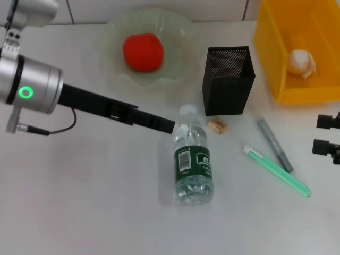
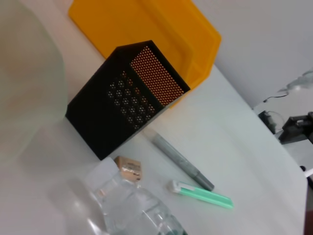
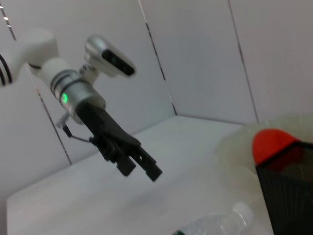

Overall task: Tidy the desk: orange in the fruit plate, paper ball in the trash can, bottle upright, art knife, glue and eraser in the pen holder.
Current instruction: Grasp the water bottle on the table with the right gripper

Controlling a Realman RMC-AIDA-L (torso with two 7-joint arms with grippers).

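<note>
Left end effector [image 1: 169, 126] wide open, empty, beside lying bottle [image 1: 193, 164] cap, right end effector [image 1: 325, 134] parked, state unclear

You get bright, even overhead light; soft short shadows hug the bottle [image 1: 193, 162] and pen holder [image 1: 228, 81], and the near bottle blurs in both wrist views

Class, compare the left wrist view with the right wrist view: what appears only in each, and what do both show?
Only the left wrist view shows the trash can, the eraser, the grey art knife and the green glue stick.

Only the right wrist view shows the left claw, raised above the table, and the orange in the fruit plate.

Both share the pen holder, the lying bottle, the fruit plate and the white table.
</note>
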